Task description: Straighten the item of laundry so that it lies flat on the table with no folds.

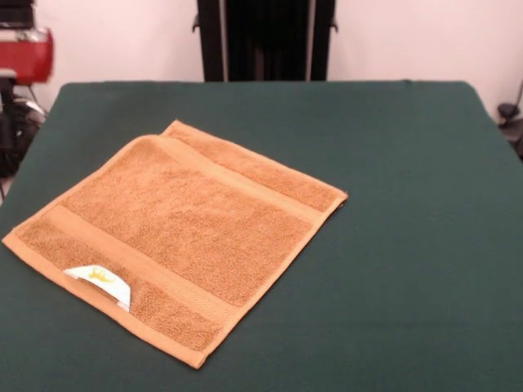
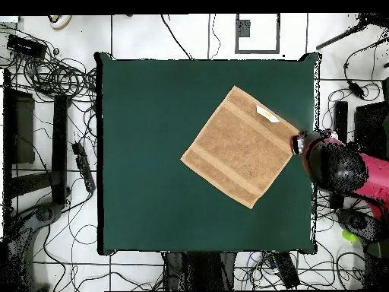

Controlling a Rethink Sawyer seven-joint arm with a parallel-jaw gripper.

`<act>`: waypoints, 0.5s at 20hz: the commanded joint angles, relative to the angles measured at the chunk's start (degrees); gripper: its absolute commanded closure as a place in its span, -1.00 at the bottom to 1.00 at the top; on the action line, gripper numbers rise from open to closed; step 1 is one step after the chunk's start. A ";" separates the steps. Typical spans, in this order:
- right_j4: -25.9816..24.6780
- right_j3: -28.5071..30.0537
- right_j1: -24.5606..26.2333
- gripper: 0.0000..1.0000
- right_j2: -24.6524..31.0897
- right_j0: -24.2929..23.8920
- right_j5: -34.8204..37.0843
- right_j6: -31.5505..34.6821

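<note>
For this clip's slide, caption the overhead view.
Orange-tan terry towel lying diagonally on the dark green table, red-and-black arm at its edge.

Front view – low oblique from the table's [image 1: 409, 245] near edge, facing across it, fairly close, near edge cropped. Overhead view – straight down from high up, whole table [image 2: 152, 152] plus floor around. Both share the table and towel [image 1: 188, 237] [image 2: 240, 146].

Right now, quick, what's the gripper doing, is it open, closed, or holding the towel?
Gripper: off the table's edge beside the towel's corner; open or shut cannot be told, but not holding the towel.
</note>
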 commanded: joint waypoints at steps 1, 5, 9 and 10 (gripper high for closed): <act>3.79 8.02 -8.54 1.00 2.33 -1.20 5.00 2.39; 10.61 11.99 -21.98 1.00 4.16 -6.72 15.62 -7.04; 12.54 10.95 -26.92 1.00 4.17 -8.94 21.93 -11.40; 12.43 10.82 -27.16 1.00 4.41 -9.23 22.25 -11.60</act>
